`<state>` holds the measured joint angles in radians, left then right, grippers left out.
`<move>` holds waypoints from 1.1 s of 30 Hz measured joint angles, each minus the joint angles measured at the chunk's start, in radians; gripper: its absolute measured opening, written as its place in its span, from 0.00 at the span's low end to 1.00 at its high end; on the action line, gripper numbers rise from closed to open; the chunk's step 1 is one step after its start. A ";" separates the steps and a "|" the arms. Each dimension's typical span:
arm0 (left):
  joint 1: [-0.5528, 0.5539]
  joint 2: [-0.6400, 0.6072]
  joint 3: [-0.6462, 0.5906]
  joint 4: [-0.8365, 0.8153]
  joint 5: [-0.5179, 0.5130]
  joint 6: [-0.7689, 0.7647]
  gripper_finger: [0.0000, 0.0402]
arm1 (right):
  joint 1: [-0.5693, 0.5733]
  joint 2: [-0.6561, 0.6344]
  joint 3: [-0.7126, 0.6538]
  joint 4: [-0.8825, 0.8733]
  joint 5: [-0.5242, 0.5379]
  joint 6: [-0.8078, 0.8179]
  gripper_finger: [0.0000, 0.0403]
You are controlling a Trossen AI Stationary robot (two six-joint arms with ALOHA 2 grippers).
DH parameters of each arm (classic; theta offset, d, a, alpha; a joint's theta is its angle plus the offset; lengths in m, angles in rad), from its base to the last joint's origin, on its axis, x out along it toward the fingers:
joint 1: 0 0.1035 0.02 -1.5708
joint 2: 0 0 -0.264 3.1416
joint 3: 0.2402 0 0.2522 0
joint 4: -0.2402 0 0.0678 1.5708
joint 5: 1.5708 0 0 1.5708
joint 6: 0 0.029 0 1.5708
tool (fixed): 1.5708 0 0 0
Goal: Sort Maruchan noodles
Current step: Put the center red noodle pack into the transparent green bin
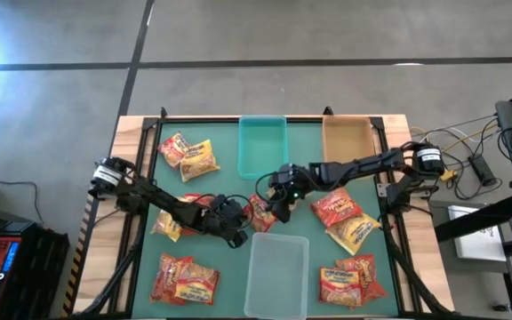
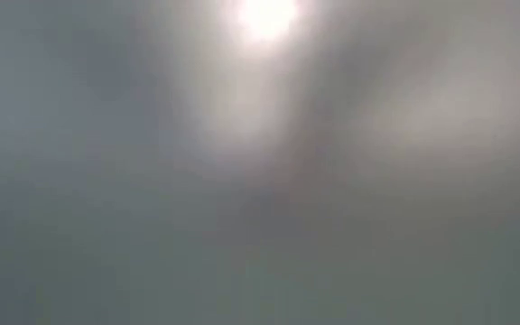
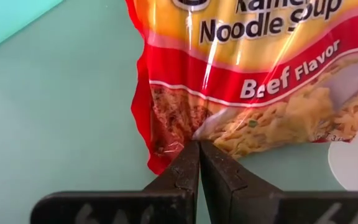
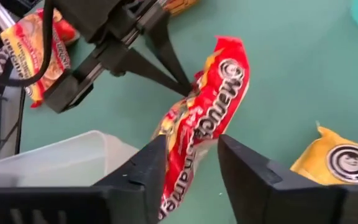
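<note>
In the high view, going from the left side of the table, the left gripper [image 1: 241, 228] reaches in to the centre and has its fingers pressed together on one corner of a red beef-flavour ramen packet [image 1: 260, 212], which hangs between the two tools just above the green mat [image 1: 229, 182], beside the far rim of the clear bin [image 1: 278, 271] and in front of the teal bin [image 1: 262, 147]. Next along, the right gripper [image 1: 283, 197] stands at the packet's other side with its fingers apart, the wrapper lying in the gap but not visibly squeezed. The relation that matters is this: the packet's long axis runs from the left tool's pinch point toward and between the right tool's fingers, so both arms are at the same packet, and I judge the coming move to be a hand-over or a release, depending on which tool lets go. The left wrist view alone shows the pinch itself, two dark fingers [image 3: 185, 171] meeting on the crimped red edge, and the "Beef Flavor" print. The right wrist view alone shows the packet [image 4: 207, 112] standing nearly on edge, with open space on either side of it, and a yellow packet [image 4: 344, 158] lying close by. The low view shows only grey haze.
</note>
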<state>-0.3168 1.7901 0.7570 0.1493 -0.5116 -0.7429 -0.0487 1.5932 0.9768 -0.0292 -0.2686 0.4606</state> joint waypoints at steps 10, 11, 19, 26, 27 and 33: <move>0.015 0.000 0.000 0.000 -0.025 -0.019 0.00 | -0.005 0.023 0.000 -0.041 0.007 0.036 0.53; 0.016 0.000 0.000 0.000 -0.026 -0.021 0.00 | -0.005 0.031 0.000 -0.041 0.006 0.044 0.53; 0.021 0.000 0.000 0.000 -0.030 -0.026 0.00 | -0.005 0.090 0.000 -0.031 0.006 0.062 0.53; 0.024 0.011 -0.001 -0.001 -0.028 -0.030 0.00 | -0.005 0.109 0.000 0.038 0.000 0.061 0.53; 0.024 0.019 -0.001 0.005 -0.028 -0.033 0.00 | -0.005 0.110 0.000 0.048 0.000 0.061 0.53; 0.041 0.078 0.002 0.069 -0.047 -0.045 0.00 | -0.005 0.111 0.000 0.070 0.005 0.058 0.53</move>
<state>-0.2754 1.8679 0.7589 0.2185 -0.5588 -0.7879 -0.0532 1.7038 0.9768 0.0409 -0.2638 0.5182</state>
